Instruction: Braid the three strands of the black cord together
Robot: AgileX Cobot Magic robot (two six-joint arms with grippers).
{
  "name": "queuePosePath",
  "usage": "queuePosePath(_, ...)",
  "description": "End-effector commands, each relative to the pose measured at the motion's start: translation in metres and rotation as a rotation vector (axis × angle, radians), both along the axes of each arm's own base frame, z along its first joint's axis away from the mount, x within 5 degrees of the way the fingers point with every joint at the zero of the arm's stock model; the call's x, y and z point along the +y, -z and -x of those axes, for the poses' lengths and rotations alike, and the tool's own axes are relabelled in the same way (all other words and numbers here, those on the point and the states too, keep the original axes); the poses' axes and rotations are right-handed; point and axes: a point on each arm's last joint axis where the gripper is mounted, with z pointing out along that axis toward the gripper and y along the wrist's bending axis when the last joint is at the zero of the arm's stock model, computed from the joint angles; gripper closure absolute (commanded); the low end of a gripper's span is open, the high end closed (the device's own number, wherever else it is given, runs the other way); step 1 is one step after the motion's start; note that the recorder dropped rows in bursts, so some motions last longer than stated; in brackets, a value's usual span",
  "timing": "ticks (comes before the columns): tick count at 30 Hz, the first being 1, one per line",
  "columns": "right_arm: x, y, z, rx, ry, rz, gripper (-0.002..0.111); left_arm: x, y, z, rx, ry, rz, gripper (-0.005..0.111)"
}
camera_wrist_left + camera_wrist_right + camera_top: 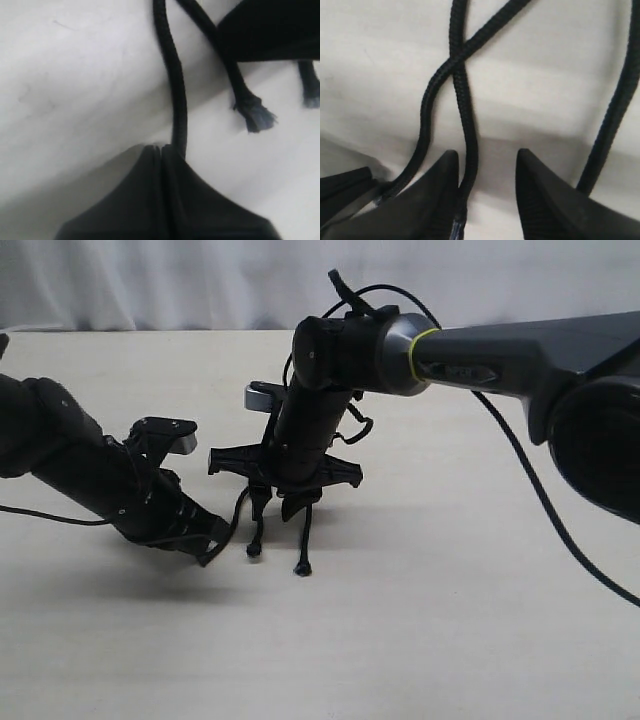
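Observation:
The black cord's bound top is hidden behind my right arm. My left gripper point(213, 544) point(161, 148) lies low on the table, shut on one strand point(172, 80) that curves up from its tips. The two other strands hang below my right gripper point(280, 508), ending in frayed tips point(254, 551) point(302, 569) point(256, 116) on the table. In the right wrist view two strands cross point(455, 61). One of them point(468, 165) runs between the open fingers of the right gripper point(487, 152), against one finger. The third strand point(614, 117) passes outside the other finger.
The pale tabletop point(430, 620) spreads on all sides. A glossy black cable point(545, 515) trails from the right arm across the table at the right. A white curtain point(150, 280) hangs behind the table's far edge.

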Motion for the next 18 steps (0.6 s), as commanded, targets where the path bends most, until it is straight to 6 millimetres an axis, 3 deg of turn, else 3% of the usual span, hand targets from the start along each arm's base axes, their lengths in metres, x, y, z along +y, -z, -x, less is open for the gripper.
queuePosePath(1,-0.001,-0.006,0.0,-0.02,-0.013,0.0,0.071,0.0,-0.025,0.001,-0.086,0.035,-0.009,0.107)
queuePosePath(15,0.0,-0.006,0.0,-0.024,-0.011,-0.002,0.071,-0.002,-0.011,0.004,-0.038,0.09,-0.019,0.106)
queuePosePath(18,0.0,-0.006,0.0,-0.024,-0.011,-0.002,0.071,-0.002,-0.011,0.004,-0.037,0.099,-0.018,0.101)
